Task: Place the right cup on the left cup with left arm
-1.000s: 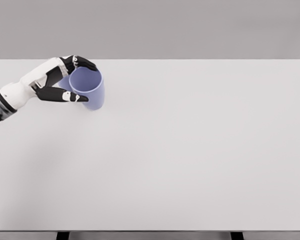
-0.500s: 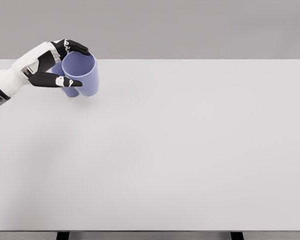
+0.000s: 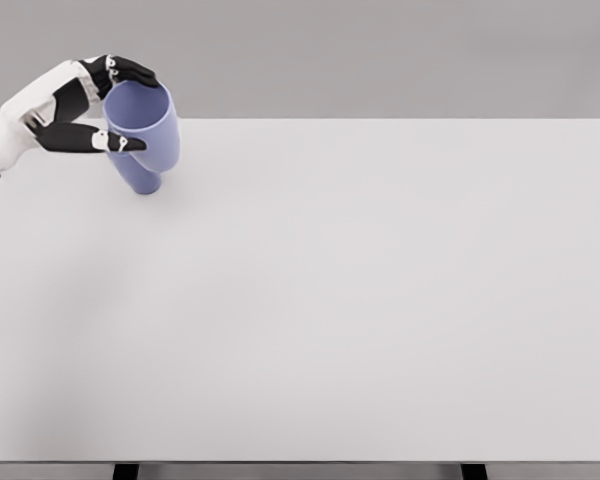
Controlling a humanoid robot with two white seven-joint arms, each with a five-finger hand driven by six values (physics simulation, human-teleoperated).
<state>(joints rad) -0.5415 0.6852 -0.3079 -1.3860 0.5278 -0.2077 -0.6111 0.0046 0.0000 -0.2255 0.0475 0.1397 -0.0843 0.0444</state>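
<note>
There are two blue cups. One cup (image 3: 145, 120) is held in the air, and the other cup (image 3: 140, 172) peeks out under it, but the two are not stacked yet. There is one robot hand, the left hand (image 3: 80, 105), with one white arm behind it. There is one big white table (image 3: 360, 300). Two dark table legs (image 3: 126, 471) show at the bottom edge.
</note>
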